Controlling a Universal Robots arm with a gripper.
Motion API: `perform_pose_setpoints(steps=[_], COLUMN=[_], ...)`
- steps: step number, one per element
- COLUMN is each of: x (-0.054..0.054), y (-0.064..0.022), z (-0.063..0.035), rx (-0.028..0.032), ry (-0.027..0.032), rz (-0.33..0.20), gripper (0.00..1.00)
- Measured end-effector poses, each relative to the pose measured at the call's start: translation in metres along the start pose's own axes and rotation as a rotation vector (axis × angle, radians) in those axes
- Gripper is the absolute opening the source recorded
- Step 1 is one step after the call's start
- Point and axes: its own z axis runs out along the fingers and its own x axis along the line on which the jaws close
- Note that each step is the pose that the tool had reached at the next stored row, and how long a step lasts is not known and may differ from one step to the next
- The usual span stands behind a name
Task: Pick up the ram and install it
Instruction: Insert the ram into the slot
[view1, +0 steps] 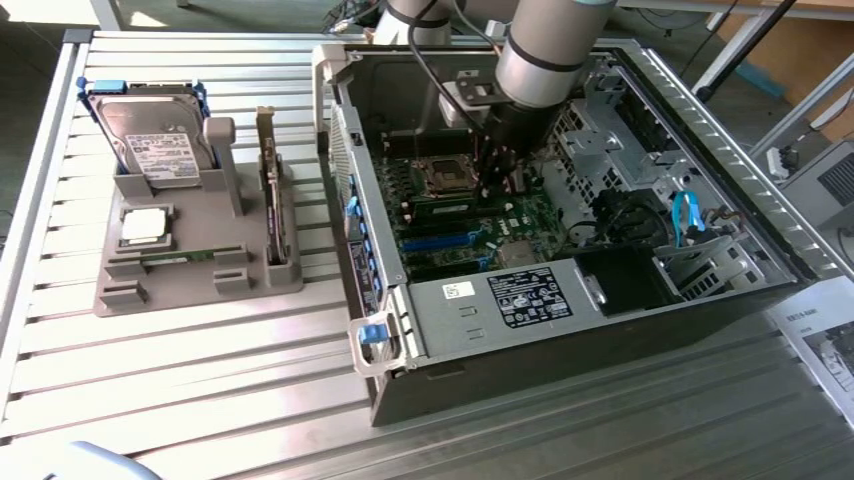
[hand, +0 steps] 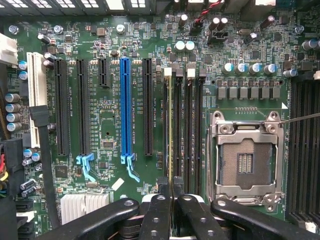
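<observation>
Gripper (hand: 172, 196) pinched narrow on the ram (hand: 170, 130) — edge-on among the slots (hand: 189, 130), beside the socket (hand: 247, 157), mid-board.
Light, stiff, thin, likely fragile — best held mid-length by its top edge.

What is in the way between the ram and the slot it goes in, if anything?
Nothing that I can see. The gripper is shut on the ram, holding it edge-on right along the row of black memory slots beside the empty processor socket. No cable or part lies across those slots.
</observation>
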Motion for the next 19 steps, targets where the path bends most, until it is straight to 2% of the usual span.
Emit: perform_pose_setpoints(steps=[19], x=[0.0], y=[0.0], z=[0.003], rx=[0.0], ry=[-0.0001], rz=[0.0], gripper=[0.13])
